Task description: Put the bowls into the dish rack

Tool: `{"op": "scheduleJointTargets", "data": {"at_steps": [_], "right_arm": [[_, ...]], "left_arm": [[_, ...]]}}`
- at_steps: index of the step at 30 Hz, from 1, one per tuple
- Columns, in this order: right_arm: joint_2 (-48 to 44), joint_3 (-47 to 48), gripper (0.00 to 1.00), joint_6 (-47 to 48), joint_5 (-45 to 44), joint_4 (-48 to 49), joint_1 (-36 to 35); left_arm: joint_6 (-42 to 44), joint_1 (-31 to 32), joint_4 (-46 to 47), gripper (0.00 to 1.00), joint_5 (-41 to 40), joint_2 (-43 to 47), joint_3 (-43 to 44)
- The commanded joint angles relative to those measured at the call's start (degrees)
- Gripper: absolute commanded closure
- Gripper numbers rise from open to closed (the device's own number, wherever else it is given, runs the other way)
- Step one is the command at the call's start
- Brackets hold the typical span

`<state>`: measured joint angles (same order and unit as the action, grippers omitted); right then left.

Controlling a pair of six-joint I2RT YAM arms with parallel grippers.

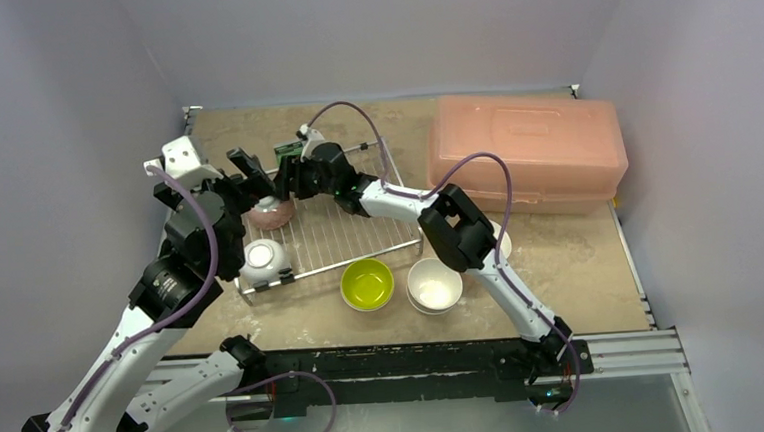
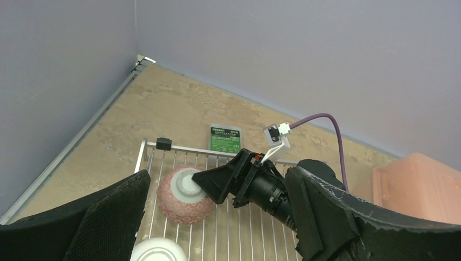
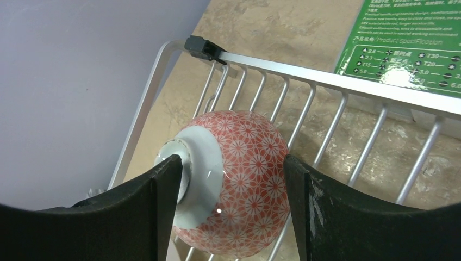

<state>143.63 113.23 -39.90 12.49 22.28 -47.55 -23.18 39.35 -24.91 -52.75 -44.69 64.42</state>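
The left arm (image 1: 135,331) rises from the tabletop's near edge and folds toward the left edge. Its gripper (image 1: 248,176) points to the far side, jaws spread wide with nothing between them. The right arm (image 1: 501,269) climbs from the near edge, bends at the elbow and stretches leftward across the tabletop. Its gripper (image 3: 234,168) is just beside the left one, fingers closing on either side of a red-patterned bowl (image 3: 239,228).

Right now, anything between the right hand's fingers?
Yes: the red-patterned bowl, resting on the dish rack, sits between them in the right wrist view.
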Motion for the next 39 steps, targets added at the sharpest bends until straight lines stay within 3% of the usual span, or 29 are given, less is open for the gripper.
{"op": "scheduleJointTargets", "data": {"at_steps": [1, 17, 39], "right_arm": [[0.03, 4.33, 0.3, 2.57, -0.07, -3.34, -0.63], [2.46, 5.91, 0.36, -9.88, 10.36, -6.78, -1.68], [3.46, 5.2, 0.42, -10.55, 12.12, -5.39, -3.59]], "left_arm": [[0.5, -0.1, 0.47, 0.05, -1.28, 0.91, 1.41], [0.41, -0.1, 0.59, 0.05, -1.12, 1.14, 1.08], [-1.47, -0.15, -0.73, 0.05, 0.46, 1.0, 1.39]]}}
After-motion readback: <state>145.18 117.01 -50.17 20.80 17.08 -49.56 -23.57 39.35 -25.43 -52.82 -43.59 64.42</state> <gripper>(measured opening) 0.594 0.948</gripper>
